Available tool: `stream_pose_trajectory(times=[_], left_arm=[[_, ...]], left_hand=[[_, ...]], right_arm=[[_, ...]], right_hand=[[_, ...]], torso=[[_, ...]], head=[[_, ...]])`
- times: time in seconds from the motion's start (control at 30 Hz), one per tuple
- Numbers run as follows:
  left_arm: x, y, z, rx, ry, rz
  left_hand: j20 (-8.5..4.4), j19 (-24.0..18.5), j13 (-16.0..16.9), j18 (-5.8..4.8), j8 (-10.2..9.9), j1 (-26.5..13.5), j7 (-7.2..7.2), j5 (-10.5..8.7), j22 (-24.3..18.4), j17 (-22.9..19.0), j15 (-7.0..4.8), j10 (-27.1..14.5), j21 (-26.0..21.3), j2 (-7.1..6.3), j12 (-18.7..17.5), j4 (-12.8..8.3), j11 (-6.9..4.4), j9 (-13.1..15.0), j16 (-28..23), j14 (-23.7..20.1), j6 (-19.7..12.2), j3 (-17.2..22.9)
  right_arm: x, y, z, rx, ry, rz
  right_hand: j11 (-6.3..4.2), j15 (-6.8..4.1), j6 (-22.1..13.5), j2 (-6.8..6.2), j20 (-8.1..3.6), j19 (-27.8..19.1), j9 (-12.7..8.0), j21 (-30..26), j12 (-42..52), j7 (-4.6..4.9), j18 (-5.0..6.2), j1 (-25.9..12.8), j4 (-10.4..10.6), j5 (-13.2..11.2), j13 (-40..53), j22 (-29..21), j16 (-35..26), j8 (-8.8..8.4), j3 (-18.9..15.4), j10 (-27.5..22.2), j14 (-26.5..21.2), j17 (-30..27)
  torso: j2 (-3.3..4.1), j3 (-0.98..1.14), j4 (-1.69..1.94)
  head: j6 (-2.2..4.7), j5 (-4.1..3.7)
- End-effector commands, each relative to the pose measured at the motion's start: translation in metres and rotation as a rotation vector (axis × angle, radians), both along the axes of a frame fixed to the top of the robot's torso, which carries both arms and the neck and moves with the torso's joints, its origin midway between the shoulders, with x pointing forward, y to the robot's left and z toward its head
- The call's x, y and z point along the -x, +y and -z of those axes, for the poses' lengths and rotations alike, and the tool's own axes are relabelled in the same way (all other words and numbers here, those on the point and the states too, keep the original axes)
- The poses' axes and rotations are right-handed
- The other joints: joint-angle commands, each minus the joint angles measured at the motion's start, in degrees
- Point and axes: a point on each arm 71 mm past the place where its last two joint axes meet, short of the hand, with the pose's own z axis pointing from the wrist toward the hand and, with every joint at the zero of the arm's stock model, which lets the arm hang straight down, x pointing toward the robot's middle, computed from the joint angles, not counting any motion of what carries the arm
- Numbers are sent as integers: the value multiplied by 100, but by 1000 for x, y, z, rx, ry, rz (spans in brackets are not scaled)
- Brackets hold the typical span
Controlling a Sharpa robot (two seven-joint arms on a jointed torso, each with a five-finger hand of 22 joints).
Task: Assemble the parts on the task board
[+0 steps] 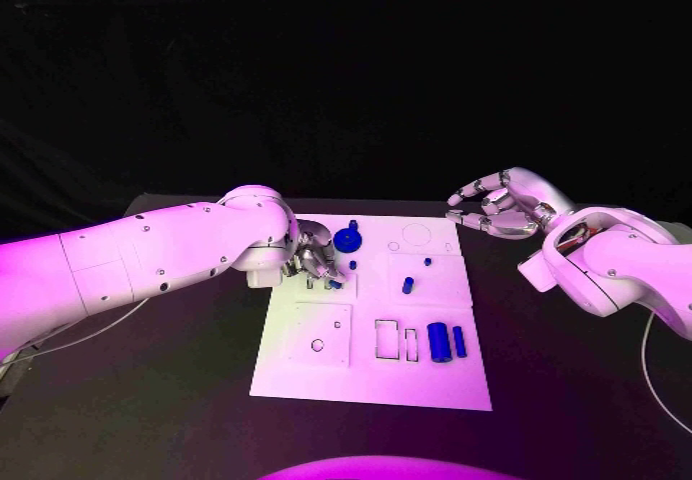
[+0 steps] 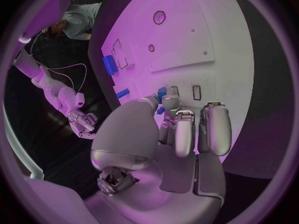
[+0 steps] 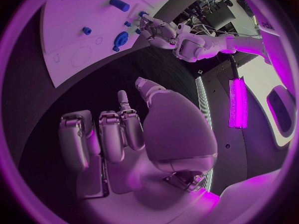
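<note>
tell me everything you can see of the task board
The task board is a flat white rectangular plate lying on the black table, seemingly made of several panels. It has outlined round and rectangular recesses, some empty. Small blue parts sit on it: a gear-like piece near the far edge, small pegs mid-board and two cylinders lying side by side. The left hand is down on its far left area, fingers at a small blue part. The right hand is off the board.

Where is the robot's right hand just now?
In the head view the right hand hangs above the black table, just off the far right corner of the task board, its fingers curled and holding nothing.
</note>
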Motion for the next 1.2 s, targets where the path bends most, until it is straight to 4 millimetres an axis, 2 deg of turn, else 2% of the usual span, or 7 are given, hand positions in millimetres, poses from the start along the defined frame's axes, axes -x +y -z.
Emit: stream_pose_trajectory(times=[0.03, 0.07, 0.1, 0.23, 0.63, 0.87, 1.2], left_arm=[[2, -1, 1, 39, 36, -14], [2, 0, 1, 44, 40, -18], [2, 0, 1, 52, 43, -24], [2, 3, 1, 82, 53, -50], [6, 11, -6, 140, 22, -101], [6, 12, -10, 89, -100, -89], [7, 9, -9, 43, -211, -75]], left_hand=[[-28, 0, 11, -89, 150, -166, -5, 17, 12, 1472, -2, 43, 35, -395, 4, -215, 7, 300, -9, 582, 4, 1071], [-20, 3, 9, -92, 173, -182, -20, 16, 19, 1471, -17, 44, 39, -489, 4, -312, 9, 332, -10, 581, -8, 1265], [1, 3, 28, -93, 314, -614, -5, 30, 32, 1471, -15, 106, 43, -773, 47, -600, 21, 514, -10, 581, -19, 2143], [7, 8, 83, -101, 501, -1193, -23, 68, 56, 1481, -18, 193, 51, -855, 123, -1205, 5, 805, -2, 585, -70, 2862], [-4, 3, 169, -95, 573, -1390, -27, 149, 52, 1481, -24, 280, 46, -846, 215, -1478, -9, 935, -2, 585, -46, 3083], [-32, -5, 361, -89, 637, -1616, -65, 823, 33, 1507, -57, 466, 32, -956, 402, -1683, -48, 1060, 19, 594, 57, 3170], [-56, -3, 535, -87, 672, -1672, -92, 1018, 30, 1509, -79, 600, 29, -999, 563, -1726, -74, 1106, 20, 595, 118, 3195]], right_arm=[[0, 1, 2, 11, 12, -14], [0, 1, 2, 11, 12, -14], [0, 1, 2, 11, 13, -14], [0, 0, 3, 13, 17, -11], [-1, -4, 5, 15, 22, -2], [-2, -6, 5, 14, 20, 4], [-1, -7, 5, 13, 18, 5]], right_hand=[[-47, -49, 4, -34, -42, 508, 7, -33, -29, -8, 3, 34, 2, 19, 818, 1421, -26, 28, 32, -6, 459, 894], [-47, -49, 4, -34, -42, 508, 7, -33, -29, -8, 3, 34, 2, 19, 818, 1421, -26, 28, 32, -6, 459, 894], [-47, -49, 2, -37, -43, 506, 7, -35, -30, -7, 3, 33, 2, 35, 817, 1419, -28, 31, 36, -7, 458, 890], [-47, -49, 2, -37, -43, 506, 7, -35, -30, -7, 3, 33, 2, 35, 817, 1419, -28, 31, 36, -7, 458, 890], [-46, -49, -1, -46, -44, 499, 7, -46, -38, -6, 6, 15, 10, 53, 810, 1413, -31, 35, 35, -13, 456, 881], [-45, -49, -4, -51, -44, 498, 7, -48, -38, -5, 7, -10, 26, 63, 809, 1412, -32, 40, 32, -13, 456, 879], [-44, -49, -4, -49, -44, 495, 7, -52, -42, -5, 8, -27, 38, 69, 805, 1410, -34, 44, 32, -17, 454, 874]], torso=[[1, 4, 1], [0, 4, 1], [0, 4, 1], [2, 5, 0], [3, 12, 12], [3, 7, 12], [3, 6, 3]], head=[[-7, 1], [-6, 5], [-6, 5], [-8, 7], [-11, 32], [-19, 47], [-33, 76]])
